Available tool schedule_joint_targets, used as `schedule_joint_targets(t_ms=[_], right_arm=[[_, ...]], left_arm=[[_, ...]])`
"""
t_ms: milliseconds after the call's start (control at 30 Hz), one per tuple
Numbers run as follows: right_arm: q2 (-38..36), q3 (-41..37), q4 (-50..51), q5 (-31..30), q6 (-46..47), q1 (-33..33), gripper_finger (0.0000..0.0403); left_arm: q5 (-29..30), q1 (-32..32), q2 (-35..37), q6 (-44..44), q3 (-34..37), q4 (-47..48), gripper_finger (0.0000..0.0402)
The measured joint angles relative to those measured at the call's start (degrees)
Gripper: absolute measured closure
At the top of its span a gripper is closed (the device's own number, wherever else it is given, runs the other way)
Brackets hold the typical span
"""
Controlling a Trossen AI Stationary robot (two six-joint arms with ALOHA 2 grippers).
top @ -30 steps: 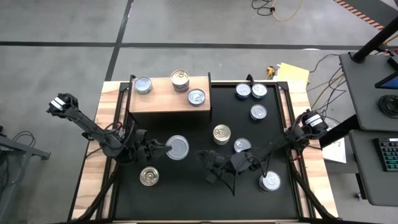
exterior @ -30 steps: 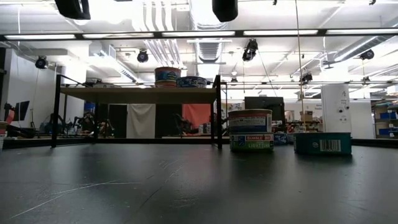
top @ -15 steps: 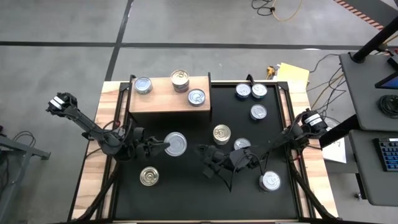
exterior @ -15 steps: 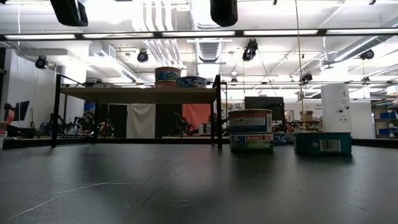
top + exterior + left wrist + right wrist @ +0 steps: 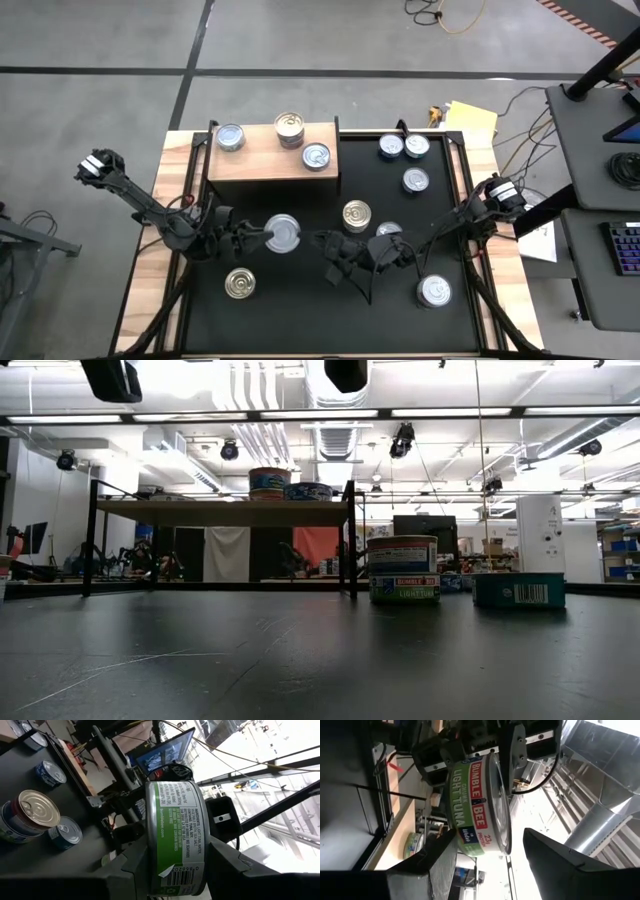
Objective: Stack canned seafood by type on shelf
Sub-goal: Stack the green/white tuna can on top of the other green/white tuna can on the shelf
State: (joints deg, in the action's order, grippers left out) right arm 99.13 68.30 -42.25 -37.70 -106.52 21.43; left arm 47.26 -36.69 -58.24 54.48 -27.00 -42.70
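Observation:
My left gripper (image 5: 268, 233) holds a silver-topped tuna can with a green label (image 5: 284, 234) (image 5: 175, 835) above the black table, in front of the wooden shelf (image 5: 272, 160). My right gripper (image 5: 322, 245) (image 5: 490, 845) is open, level with that can (image 5: 475, 805) and just to its right, not touching it. On the shelf stand a silver-topped can (image 5: 230, 136), a gold-topped stack (image 5: 289, 126) and another silver-topped can (image 5: 316, 156). Neither gripper's fingers show in the low view. My left gripper pinches the can between its two fingers, one on the flat top (image 5: 202, 862) and one on the flat bottom, near the rim. The fingers (image 5: 225, 867) come in level from the table's left. The can is lifted clear and upright, silver top up.
Loose cans stand on the table: gold-topped ones (image 5: 357, 215) (image 5: 240, 283), silver-topped ones (image 5: 434, 291) (image 5: 416, 180) (image 5: 391, 147) (image 5: 417, 146), and one half under my right arm (image 5: 390, 231). The low view shows a two-can stack (image 5: 403, 570) and a blue tin (image 5: 518, 590).
My right gripper has moved toward the table's left and a little toward the far edge, closing on the can that my left gripper holds. It has stayed open. The left gripper and its can have barely shifted.

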Motion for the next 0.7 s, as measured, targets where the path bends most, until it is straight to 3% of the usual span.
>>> schedule_joint_targets(t_ms=[700], right_arm=[[0.0, -0.1, 0.2, 0.2, 0.0, -0.6, 0.0188]], left_arm=[[0.4, 0.0, 0.0, -1.4, -0.1, 0.0, 0.0276]])
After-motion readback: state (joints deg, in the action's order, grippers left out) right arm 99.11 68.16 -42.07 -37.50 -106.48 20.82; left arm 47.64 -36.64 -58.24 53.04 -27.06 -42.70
